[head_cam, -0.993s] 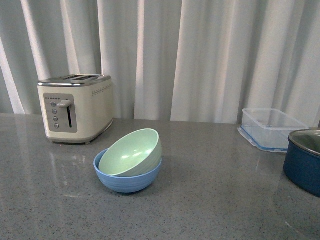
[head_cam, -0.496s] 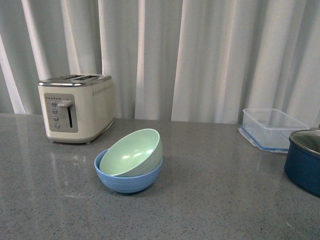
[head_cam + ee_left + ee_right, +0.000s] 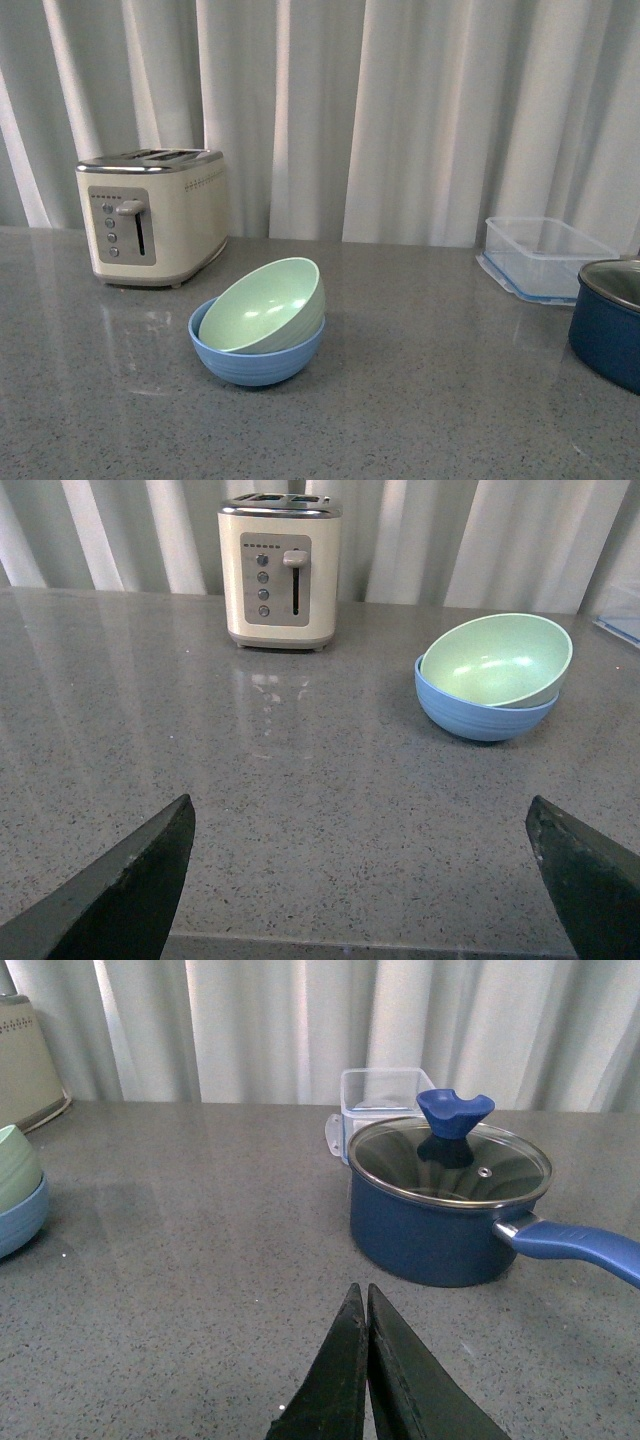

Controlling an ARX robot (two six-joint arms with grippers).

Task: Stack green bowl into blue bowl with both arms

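Green bowl (image 3: 268, 308) sits tilted inside blue bowl (image 3: 256, 357), its rim leaning up toward the right; both rest mid-surface, right of a cream toaster (image 3: 152, 216); clear plastic box (image 3: 545, 256) at far right looks empty; navy pot (image 3: 446, 1220) with glass lid stands just in front of it; grey speckled surface (image 3: 440, 390), white curtain (image 3: 400, 110) behind; left tool (image 3: 370, 880) spread wide, holding nothing; right tool (image 3: 365, 1380) pressed closed, holding nothing, near the pot.

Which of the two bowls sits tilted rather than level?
The green bowl: it rests inside the blue bowl leaning, its rim raised on one side, while the blue one stands level on the counter.
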